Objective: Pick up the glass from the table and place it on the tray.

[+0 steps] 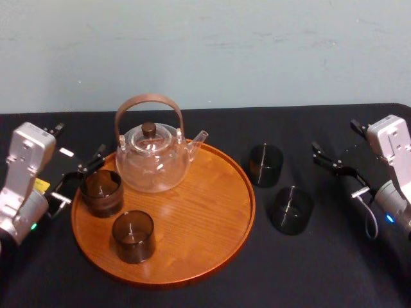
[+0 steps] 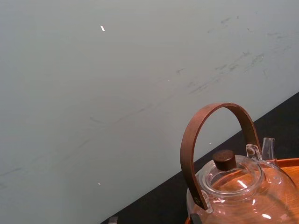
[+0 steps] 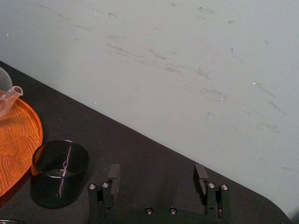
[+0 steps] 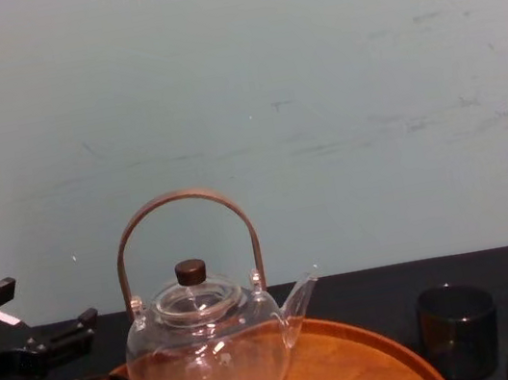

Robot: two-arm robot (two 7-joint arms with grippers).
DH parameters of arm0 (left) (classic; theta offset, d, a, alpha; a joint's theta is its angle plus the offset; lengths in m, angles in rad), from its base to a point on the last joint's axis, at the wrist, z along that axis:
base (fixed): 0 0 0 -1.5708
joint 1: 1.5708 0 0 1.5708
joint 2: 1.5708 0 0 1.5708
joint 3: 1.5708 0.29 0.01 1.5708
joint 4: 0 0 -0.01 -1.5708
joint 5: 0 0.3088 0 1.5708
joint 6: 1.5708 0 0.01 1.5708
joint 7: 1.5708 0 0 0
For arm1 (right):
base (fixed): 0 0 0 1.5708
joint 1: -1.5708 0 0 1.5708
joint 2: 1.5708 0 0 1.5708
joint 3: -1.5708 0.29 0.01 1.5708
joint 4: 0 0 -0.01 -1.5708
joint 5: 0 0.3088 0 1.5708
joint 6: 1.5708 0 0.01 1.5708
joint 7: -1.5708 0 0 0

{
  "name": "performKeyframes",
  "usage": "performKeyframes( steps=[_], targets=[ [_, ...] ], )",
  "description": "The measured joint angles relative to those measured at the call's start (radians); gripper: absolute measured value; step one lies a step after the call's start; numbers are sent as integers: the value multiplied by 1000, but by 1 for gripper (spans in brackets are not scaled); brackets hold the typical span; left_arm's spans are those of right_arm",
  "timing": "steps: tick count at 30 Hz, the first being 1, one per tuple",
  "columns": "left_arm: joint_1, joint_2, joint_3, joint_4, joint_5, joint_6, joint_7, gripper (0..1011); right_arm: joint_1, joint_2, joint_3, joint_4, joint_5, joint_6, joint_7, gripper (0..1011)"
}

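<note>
Left gripper (image 1: 78, 178) at the tray's (image 1: 212, 256) 9 o'clock, fingers spread wide, empty, just beside a dark glass (image 1: 101, 191) standing on the tray. At 3 o'clock, on the table (image 1: 334, 269), stand a second glass (image 1: 266, 164) and a third glass (image 1: 292, 209). Beyond them is the right gripper (image 1: 339, 171), likewise spread and empty.

Rear wall (image 1: 212, 51): one plain matte surface, pale grey-green, running the full width behind the counter (image 1: 321, 276) and meeting its far edge. Condition: faint dark scuffs and thin streaks scattered over the paint, with a few small bright specks. Counter: plain matte black top, rounded at the far right corner. Light is soft and even, and it casts no hard shadow on the wall.
</note>
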Motion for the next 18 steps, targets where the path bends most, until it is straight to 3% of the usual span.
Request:
performKeyframes(
  steps=[18],
  targets=[
    [0, 0, 0, 0, 0, 0, 0, 1001, 0, 0, 0, 0, 0, 0, 0, 1002]
  ],
)
